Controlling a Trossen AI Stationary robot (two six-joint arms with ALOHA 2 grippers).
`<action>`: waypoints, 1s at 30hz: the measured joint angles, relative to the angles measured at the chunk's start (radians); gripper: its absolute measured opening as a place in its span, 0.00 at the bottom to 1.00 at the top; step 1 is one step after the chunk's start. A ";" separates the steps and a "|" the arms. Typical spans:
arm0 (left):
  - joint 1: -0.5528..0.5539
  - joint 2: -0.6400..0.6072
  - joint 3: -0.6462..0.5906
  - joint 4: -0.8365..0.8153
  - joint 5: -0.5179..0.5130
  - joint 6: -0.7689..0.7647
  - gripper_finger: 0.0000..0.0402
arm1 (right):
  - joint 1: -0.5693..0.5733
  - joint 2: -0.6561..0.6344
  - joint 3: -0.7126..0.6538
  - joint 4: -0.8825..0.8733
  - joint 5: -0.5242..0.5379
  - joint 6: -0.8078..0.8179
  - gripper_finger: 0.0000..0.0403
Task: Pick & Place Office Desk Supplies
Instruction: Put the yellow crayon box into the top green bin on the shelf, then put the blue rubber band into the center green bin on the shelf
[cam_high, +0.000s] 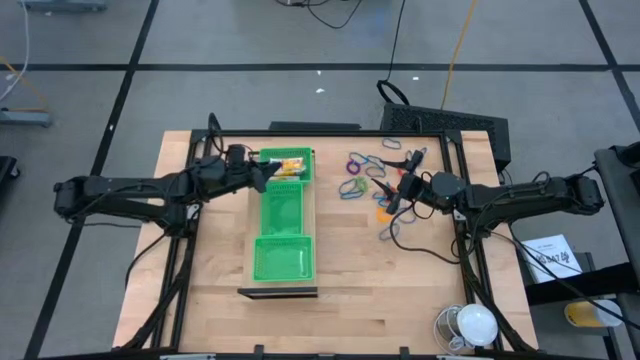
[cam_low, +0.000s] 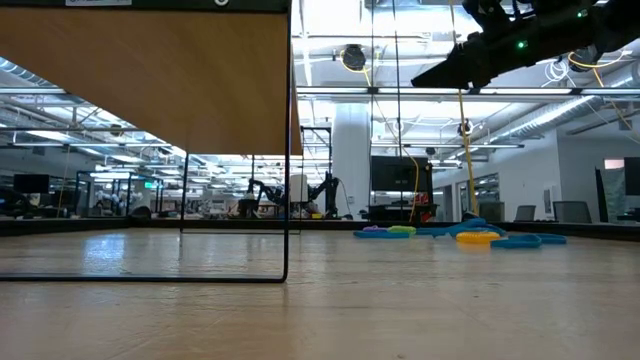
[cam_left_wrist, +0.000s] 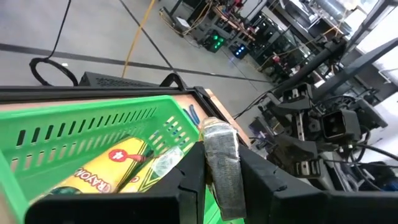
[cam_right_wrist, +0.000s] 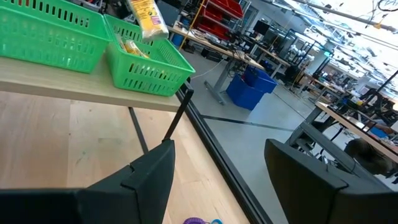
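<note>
Supplies still to be moved, the coloured loops, lie scattered on the table's far right, just beside and partly under the right gripper, whose fingers stand wide apart and empty (it is clearly the nearer arm). The left gripper hovers over the green tray's far compartment, clamped on a small wrapped yellow piece.

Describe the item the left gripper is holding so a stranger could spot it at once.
Start at the long green tray in the middle of the table and go to its far compartment, holding yellow crayon boxes. Above it, the left gripper pinches a small wrapped yellow packet, the only one in the air.
</note>
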 joint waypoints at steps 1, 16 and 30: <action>0.000 0.003 0.000 0.000 0.000 0.004 0.17 | 0.000 0.000 0.000 0.000 0.000 0.000 0.59; 0.001 0.025 0.000 -0.001 -0.052 0.050 0.53 | 0.000 0.000 0.000 -0.003 0.000 0.002 0.59; 0.051 -0.123 -0.001 0.005 -0.052 0.131 0.72 | -0.004 0.000 0.000 -0.014 0.068 0.074 0.59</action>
